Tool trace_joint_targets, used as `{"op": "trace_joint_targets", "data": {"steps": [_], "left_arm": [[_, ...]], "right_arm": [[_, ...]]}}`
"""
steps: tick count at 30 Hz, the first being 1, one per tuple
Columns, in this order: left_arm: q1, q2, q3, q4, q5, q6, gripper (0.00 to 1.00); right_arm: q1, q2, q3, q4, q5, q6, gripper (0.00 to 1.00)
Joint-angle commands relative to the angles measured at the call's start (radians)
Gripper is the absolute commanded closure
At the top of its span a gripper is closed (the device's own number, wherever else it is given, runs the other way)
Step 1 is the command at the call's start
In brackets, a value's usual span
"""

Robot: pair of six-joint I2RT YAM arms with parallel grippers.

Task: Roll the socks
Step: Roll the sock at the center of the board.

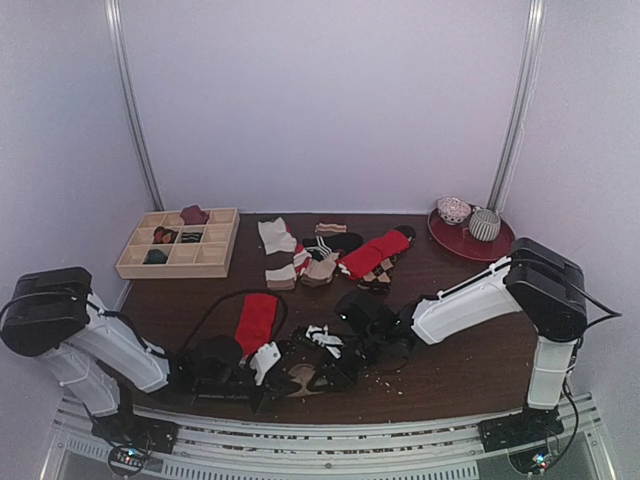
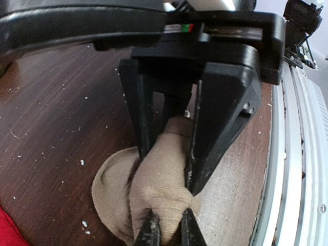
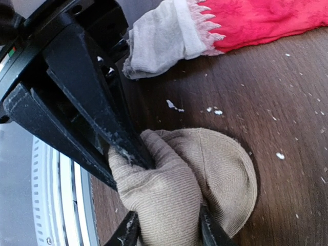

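The light tan sock (image 1: 300,380) lies bunched at the table's front edge, between both grippers. My left gripper (image 2: 169,231) is shut on a fold of the tan sock (image 2: 159,179), pinched tightly between its fingertips (image 2: 151,230). My right gripper (image 3: 169,233) holds a thicker bunch of the tan sock (image 3: 225,169), with a finger pressed on each side; the rounded toe lies flat beside it. The red sock (image 1: 257,318) lies just behind, its cream end (image 3: 159,41) close to the left gripper. In the top view both grippers (image 1: 285,378) (image 1: 322,372) meet over the tan sock.
More socks (image 1: 320,258) and a red-and-checked pair (image 1: 375,255) lie further back. A wooden divided tray (image 1: 125,268) stands back left, a red plate (image 1: 450,240) with rolled socks back right. The table's metal front rail (image 2: 302,154) is very near.
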Motion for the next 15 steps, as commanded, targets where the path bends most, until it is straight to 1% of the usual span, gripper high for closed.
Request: {"op": "trace_joint_targets", "data": {"steps": [1, 5, 8, 9, 11, 12, 14, 15], "left_arm": [[-0.009, 0.077, 0.005, -0.117, 0.016, -0.117, 0.97], [-0.009, 0.119, -0.014, -0.116, 0.027, -0.177, 0.97], [-0.009, 0.148, -0.018, -0.108, 0.038, -0.211, 0.97], [-0.009, 0.158, -0.020, -0.102, 0.043, -0.218, 0.97], [-0.009, 0.176, -0.022, -0.092, 0.051, -0.229, 0.97], [-0.009, 0.185, -0.020, -0.090, 0.055, -0.231, 0.97], [-0.009, 0.198, -0.014, -0.093, 0.062, -0.234, 0.97], [-0.009, 0.202, -0.012, -0.096, 0.064, -0.233, 0.97]], "right_arm": [[0.014, 0.034, -0.094, -0.129, 0.197, 0.001, 0.61], [0.014, 0.013, -0.070, -0.083, 0.203, -0.025, 0.58], [0.013, -0.020, -0.086, -0.030, 0.228, -0.053, 0.56], [0.014, -0.051, -0.108, 0.008, 0.246, -0.067, 0.53], [0.015, -0.137, -0.205, 0.131, 0.276, -0.110, 0.41], [0.015, -0.187, -0.249, 0.199, 0.293, -0.131, 0.37], [0.020, -0.281, -0.328, 0.305, 0.328, -0.191, 0.34], [0.029, -0.303, -0.356, 0.337, 0.354, -0.228, 0.33]]}}
